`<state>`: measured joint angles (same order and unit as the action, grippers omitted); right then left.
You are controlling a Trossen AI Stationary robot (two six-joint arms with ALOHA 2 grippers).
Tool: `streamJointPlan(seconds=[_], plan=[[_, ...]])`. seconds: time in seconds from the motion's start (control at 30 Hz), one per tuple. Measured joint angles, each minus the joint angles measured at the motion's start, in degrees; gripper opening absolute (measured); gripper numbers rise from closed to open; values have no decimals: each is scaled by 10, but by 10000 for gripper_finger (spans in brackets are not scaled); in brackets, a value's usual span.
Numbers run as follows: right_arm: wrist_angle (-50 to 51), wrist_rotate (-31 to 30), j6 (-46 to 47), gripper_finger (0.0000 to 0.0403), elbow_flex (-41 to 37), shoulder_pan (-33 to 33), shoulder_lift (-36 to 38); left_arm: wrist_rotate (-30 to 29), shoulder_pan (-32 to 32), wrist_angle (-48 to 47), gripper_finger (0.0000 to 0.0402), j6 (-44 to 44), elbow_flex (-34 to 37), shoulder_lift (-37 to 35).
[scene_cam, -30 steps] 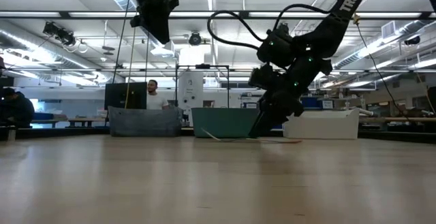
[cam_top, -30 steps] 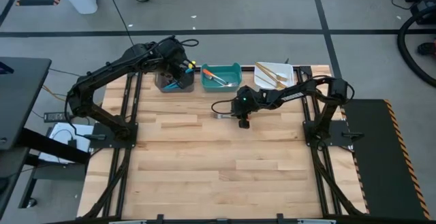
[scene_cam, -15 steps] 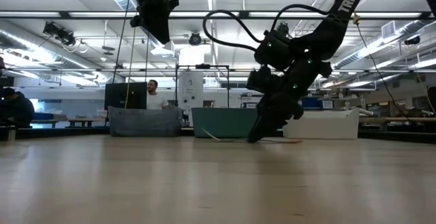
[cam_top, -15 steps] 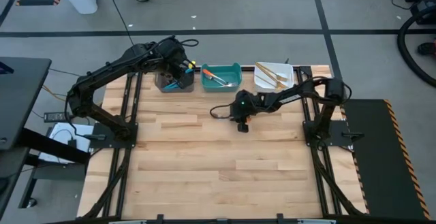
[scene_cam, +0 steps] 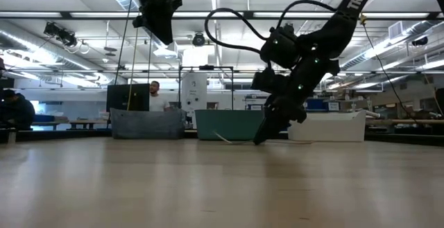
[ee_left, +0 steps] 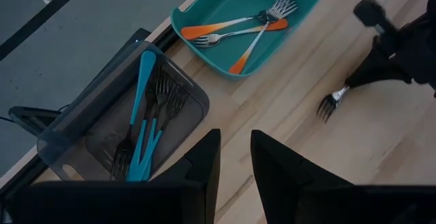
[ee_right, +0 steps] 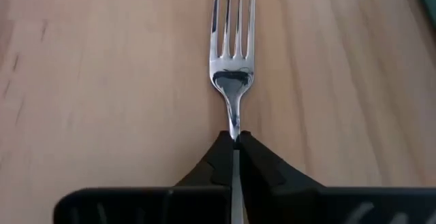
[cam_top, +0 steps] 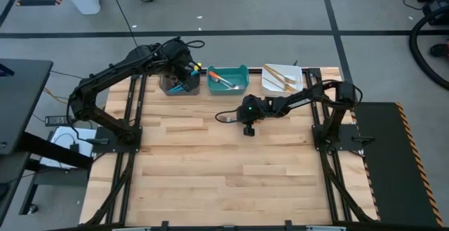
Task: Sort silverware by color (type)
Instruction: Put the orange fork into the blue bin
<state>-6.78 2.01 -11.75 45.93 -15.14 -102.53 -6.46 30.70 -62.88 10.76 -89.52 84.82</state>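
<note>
One slim silver-tined fork [ee_right: 234,54] is pinched at its neck by the right pincer [ee_right: 234,146], low over the pale wooden desk [cam_top: 210,168] at centre frame in the high view. Handle colour is hidden, so which bin it belongs in is unclear: next comes a lift toward the teal bin [cam_top: 238,70] or grey bin [cam_top: 168,86] above. The left pincer [ee_left: 234,159] hangs parted over the grey bin.

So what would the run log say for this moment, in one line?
right hand: shut on fork, low over table | left hand: open above grey bin | orange-handled forks in teal bin
</note>
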Motion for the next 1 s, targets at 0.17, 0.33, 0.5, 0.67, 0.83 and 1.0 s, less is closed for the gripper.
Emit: streamJointPlan(seconds=[0.17, 0.33, 0.5, 0.67, 0.83, 1.0], plan=[[26, 3, 8, 10, 34, -4, 51, 25, 0, 0, 91, 0, 0, -1], [-22, -14, -30, 10, 107, -31, 79, 37, 0, -17, 91, -12, 0, -11], [-69, -15, -31, 10, 185, -107, 35, 37, 3, -24, 91, -14, 1, -9], [-92, 52, -5, 12, 235, -181, -36, 37, 3, -22, 91, -24, 1, -9], [-81, 83, -17, 23, 251, -208, -80, 36, 3, -16, 91, -24, 1, -9], [-33, 92, -23, 29, 255, -210, -90, 35, 3, -17, 91, -24, 1, -9]])
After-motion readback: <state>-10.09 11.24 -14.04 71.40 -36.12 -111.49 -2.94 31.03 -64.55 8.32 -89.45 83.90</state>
